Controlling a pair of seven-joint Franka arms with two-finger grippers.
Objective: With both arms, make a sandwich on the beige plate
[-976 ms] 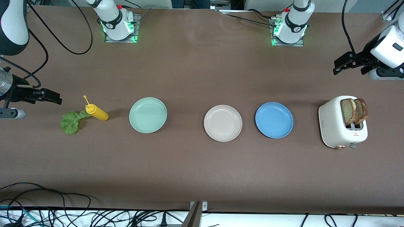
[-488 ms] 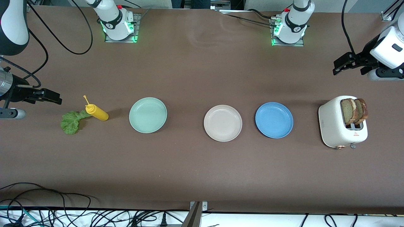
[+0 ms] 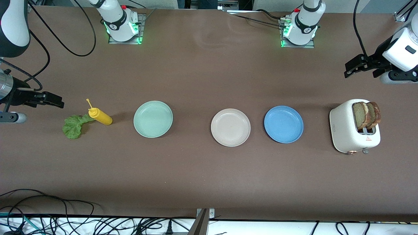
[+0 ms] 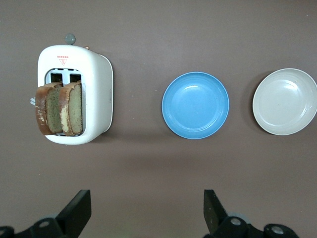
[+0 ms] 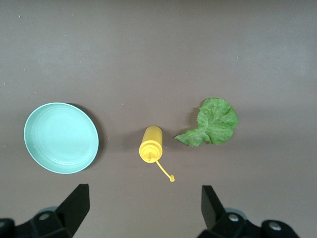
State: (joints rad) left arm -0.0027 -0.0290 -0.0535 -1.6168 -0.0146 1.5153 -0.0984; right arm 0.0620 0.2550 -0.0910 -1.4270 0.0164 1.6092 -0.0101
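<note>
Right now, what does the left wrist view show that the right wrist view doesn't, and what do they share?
Only the left wrist view shows the white toaster with two bread slices standing in its slots, the blue plate and the beige plate, with the open left pincer over the bare table. Only the right wrist view shows the mint-green plate, the yellow squeeze bottle standing upright and the lettuce leaf, with the open right pincer above them. Both share the brown table and empty pincers.
</note>
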